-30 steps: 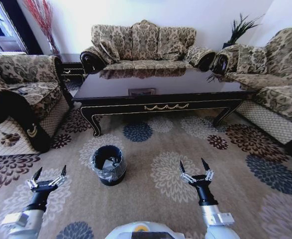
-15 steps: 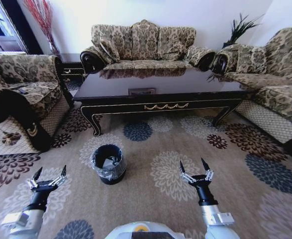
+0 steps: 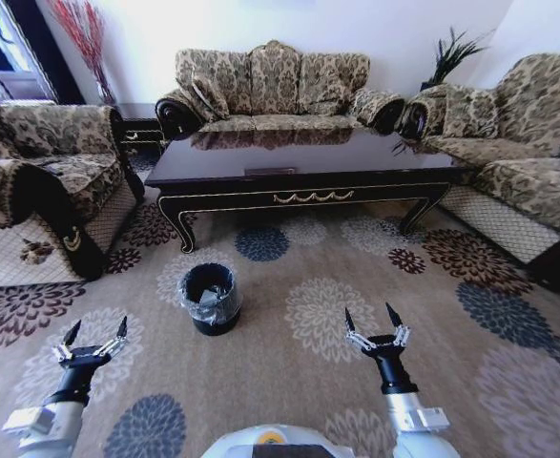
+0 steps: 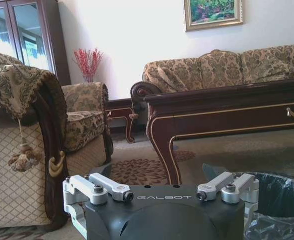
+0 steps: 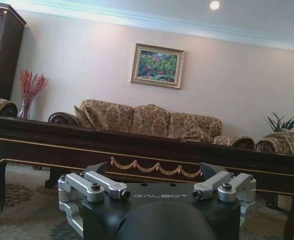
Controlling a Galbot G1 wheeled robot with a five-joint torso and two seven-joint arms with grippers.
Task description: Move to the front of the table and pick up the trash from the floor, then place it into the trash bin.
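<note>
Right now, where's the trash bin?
Head view: the trash bin stands on the carpet left of centre, in front of the table, ahead of the left gripper.

The right gripper point(image 5: 157, 172) has its silver fingers point(image 5: 97, 186) spread wide. Just past it stands the long dark-brown shiny wooden table point(image 5: 136, 150) with gold trim. A patterned brown sofa point(image 5: 147, 121) sits behind.

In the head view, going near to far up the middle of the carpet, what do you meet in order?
The two open grippers, left gripper and right gripper, then the trash bin → the table → the far sofa against the wall.
</note>
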